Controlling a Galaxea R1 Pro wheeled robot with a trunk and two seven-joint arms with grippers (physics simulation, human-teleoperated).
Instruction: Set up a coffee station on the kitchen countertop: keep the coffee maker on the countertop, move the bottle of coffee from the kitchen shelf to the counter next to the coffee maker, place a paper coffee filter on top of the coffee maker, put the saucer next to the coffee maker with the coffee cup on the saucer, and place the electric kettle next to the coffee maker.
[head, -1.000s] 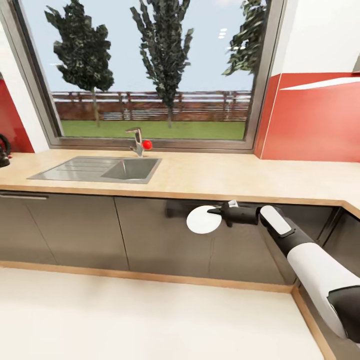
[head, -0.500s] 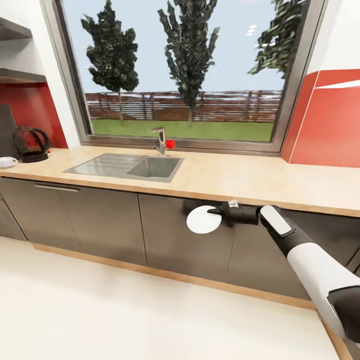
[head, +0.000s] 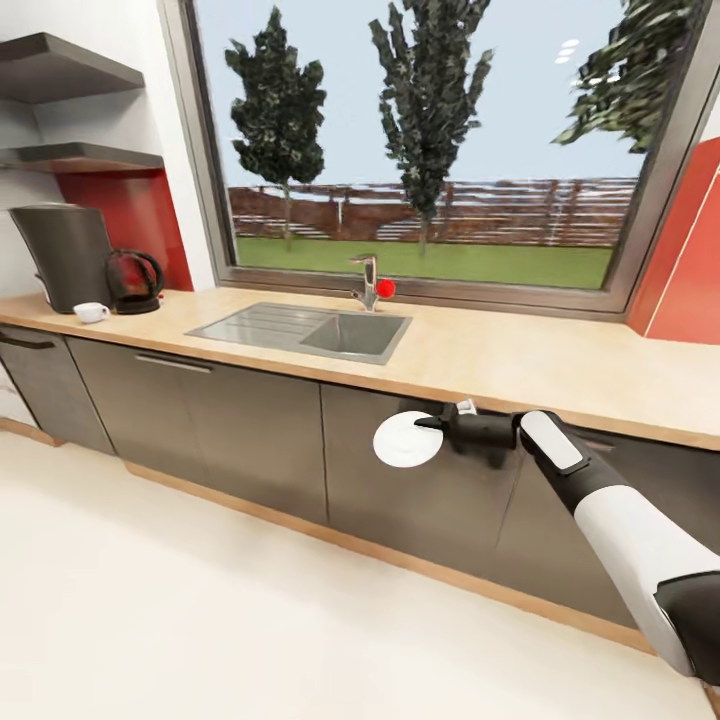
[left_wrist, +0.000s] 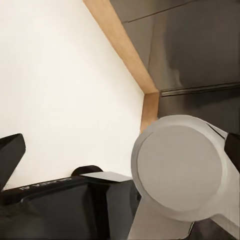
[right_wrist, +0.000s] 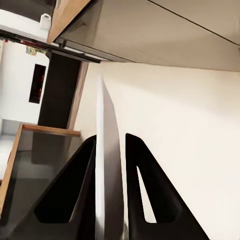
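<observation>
Right arm (head: 620, 520): glossy white shell segments, dark grey joint bands, black elbow cover. Right gripper (head: 432, 424): black wrist housing, two black tapered fingers (right_wrist: 75, 195), small white fitting.

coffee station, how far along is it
Done: the coffee maker and electric kettle stand together on the kitchen countertop, with the coffee cup beside them. In hand: the right gripper carries the saucer. Left: setting saucer under cup; coffee bottle and filter unconfirmed.
</observation>
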